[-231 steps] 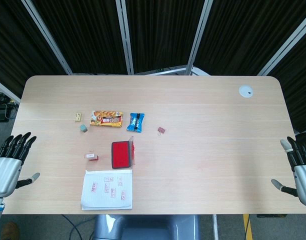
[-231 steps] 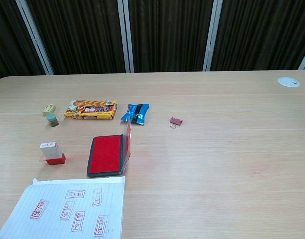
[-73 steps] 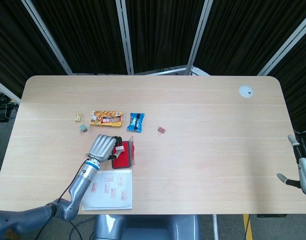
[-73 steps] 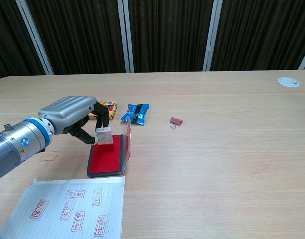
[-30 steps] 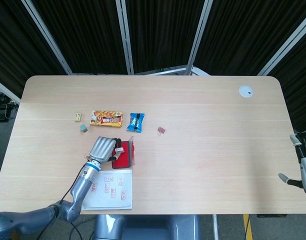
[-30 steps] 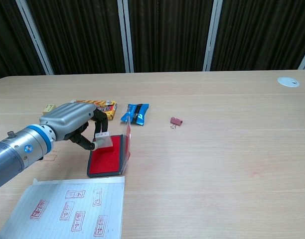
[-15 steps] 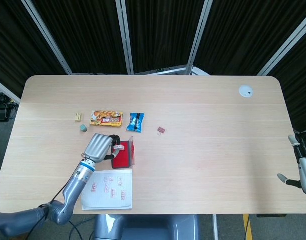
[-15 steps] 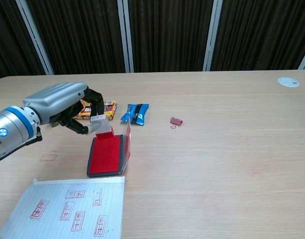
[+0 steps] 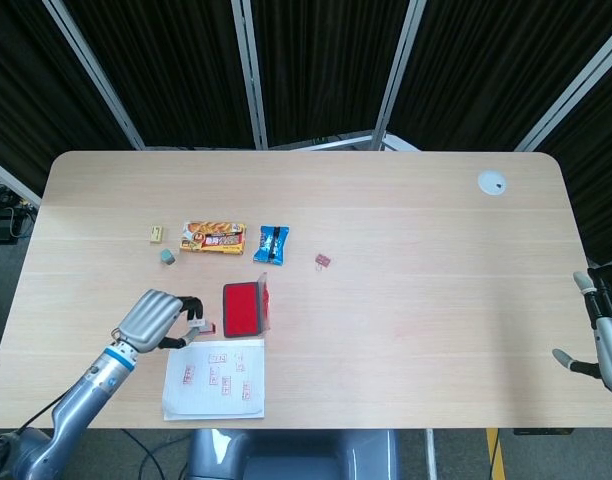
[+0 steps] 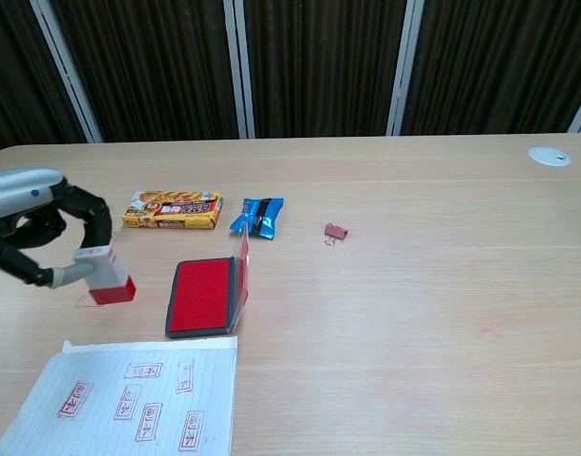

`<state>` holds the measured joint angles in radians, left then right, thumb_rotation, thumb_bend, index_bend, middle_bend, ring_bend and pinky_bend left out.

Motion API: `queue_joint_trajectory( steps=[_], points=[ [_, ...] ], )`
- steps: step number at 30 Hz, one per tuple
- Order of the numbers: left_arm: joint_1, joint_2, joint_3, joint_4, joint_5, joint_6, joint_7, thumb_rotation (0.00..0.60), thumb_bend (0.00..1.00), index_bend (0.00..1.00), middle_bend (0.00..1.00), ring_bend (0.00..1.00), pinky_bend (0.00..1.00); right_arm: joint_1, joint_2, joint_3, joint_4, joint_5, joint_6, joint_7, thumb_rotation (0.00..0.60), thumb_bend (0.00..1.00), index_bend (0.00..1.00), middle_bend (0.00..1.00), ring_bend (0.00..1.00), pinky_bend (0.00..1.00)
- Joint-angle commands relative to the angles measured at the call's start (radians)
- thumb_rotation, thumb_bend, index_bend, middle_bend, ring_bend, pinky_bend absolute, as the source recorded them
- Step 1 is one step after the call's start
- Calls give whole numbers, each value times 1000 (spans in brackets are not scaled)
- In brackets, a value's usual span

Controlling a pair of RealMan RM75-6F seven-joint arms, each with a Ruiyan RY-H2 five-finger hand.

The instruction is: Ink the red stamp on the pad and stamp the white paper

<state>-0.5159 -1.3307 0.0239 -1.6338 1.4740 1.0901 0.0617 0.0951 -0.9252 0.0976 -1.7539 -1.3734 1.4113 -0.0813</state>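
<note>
stamp (image 10: 105,275) | pinched in left hand (image 10: 44,233), off the pad (image 10: 205,294) | right hand (image 9: 606,340) spread | paper (image 10: 129,404) stamping left

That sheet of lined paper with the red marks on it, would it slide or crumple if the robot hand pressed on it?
The lined paper is probably light and floppy: it is one thin sheet lying flat. It looks unheld, with nothing weighing it down, so a sideways push would likely slide it across the smooth table. A straight downward press should shift it less.
</note>
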Motion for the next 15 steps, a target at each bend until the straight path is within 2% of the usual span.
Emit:
queue_joint_trajectory(
  steps=[1, 8, 15],
  points=[
    [33, 20, 43, 33, 58, 35, -19, 600, 404, 580, 555, 855, 900, -1, 1, 0, -1, -1, 2, 2, 600, 0, 0, 0, 0, 0],
    [65, -9, 112, 161, 181, 93, -150, 600, 404, 581, 557, 855, 900, -4, 5, -1, -5, -5, 6, 4, 600, 0, 0, 0, 0, 0],
    [86, -66, 141, 254, 209, 92, -152, 600, 404, 579, 557, 855, 900, -5, 4, -2, -6, -4, 7, 0, 600, 0, 0, 0, 0, 0]
  ],
)
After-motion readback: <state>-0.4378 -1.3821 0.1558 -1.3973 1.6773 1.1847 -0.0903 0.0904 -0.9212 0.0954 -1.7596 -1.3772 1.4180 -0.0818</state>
